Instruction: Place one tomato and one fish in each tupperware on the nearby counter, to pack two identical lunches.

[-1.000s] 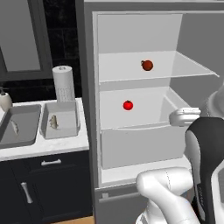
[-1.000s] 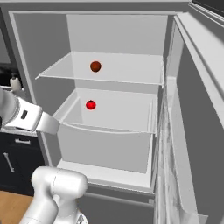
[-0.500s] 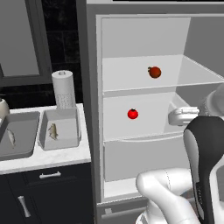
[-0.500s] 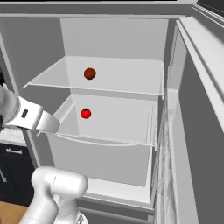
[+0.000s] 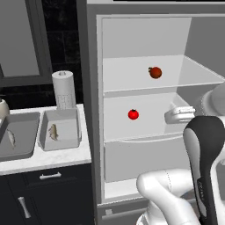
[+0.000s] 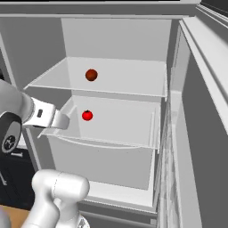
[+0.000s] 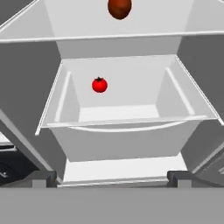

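1. Fingers spread wide, nothing held, facing the open fridge.
2. Small round bright-red tomato lies straight ahead, slightly left, on the glass shelf above the white drawer, well apart.

We see our base has moved slightly forward, so the open grey fridge now sits a little closer, and its bright red round tomato appears shifted right in the left base view and left in the right one.
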